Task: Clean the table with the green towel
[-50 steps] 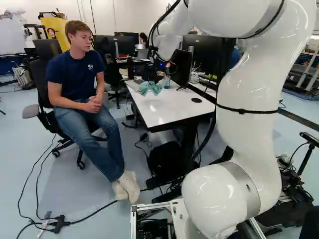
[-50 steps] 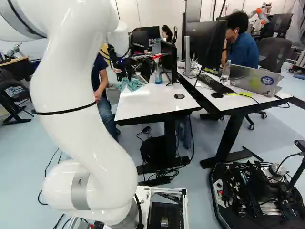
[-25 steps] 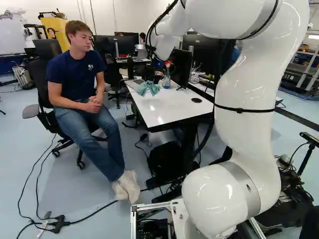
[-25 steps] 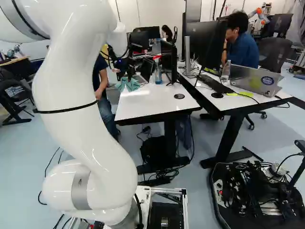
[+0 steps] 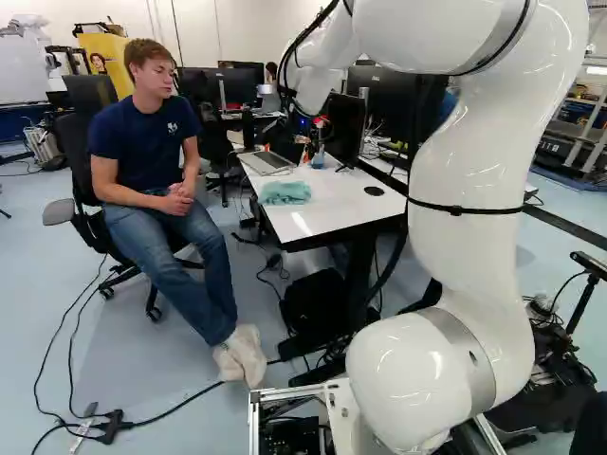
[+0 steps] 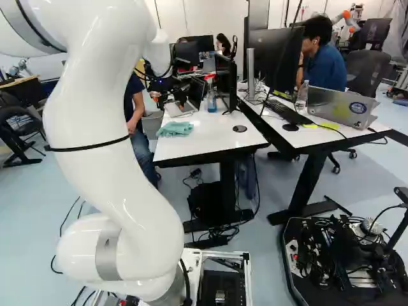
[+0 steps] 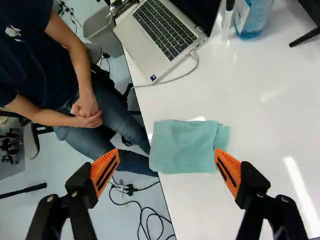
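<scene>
In the right base view my gripper (image 6: 169,100) hangs over the far part of the white table (image 6: 207,135). The green towel (image 6: 175,128) lies on the tabletop, near the edge on the seated person's side; it also shows in the left base view (image 5: 285,192). Seen from the wrist, the gripper (image 7: 166,167) stands wide open, an orange pad on each finger. The towel (image 7: 184,147) lies spread and roughly rectangular, lower than the fingers and just ahead of the gap between them, with a folded-over strip on one side. Nothing is held.
An open laptop (image 7: 160,32) with a cable lies beyond the towel. A blue spray bottle (image 7: 252,19) and a monitor (image 5: 344,123) stand farther along the table. A person (image 5: 161,180) sits close beside the table edge. A second desk (image 6: 319,131) stands to the right.
The gripper has opened and let go of the towel, which hung bunched beneath it and now lies flat on the table. Earlier the arm moved slightly; the base has not moved.
</scene>
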Controlling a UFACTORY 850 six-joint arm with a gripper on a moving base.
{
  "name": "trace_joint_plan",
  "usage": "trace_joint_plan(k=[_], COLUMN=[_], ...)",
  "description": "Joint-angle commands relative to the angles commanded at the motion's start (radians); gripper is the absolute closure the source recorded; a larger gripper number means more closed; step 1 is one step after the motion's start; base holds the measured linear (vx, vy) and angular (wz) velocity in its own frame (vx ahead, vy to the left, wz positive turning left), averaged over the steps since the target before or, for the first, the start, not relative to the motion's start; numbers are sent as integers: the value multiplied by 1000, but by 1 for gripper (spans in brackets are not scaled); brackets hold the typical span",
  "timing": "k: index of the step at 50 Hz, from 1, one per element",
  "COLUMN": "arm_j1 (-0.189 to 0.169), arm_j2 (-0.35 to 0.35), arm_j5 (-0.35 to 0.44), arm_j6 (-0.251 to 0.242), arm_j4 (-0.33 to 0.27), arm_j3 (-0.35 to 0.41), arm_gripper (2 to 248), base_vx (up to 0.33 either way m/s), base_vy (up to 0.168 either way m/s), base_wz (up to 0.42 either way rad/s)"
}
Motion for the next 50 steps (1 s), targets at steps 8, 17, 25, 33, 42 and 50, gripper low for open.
trace_joint_plan(k=[8,17,25,33,42,50], arm_j1=[0,0,0,0,-2,-7], arm_j2=[0,0,6,20,43,70], arm_j5=[0,0,0,0,0,0], arm_j6=[0,0,0,0,0,0], arm_j4=[0,0,0,0,0,0], arm_j3=[0,0,7,24,52,83], arm_gripper=[3,3,3,3,3,3], base_vx=[0,0,0,0,0,0], base_vy=[0,0,0,0,0,0], base_wz=[0,0,0,0,0,0])
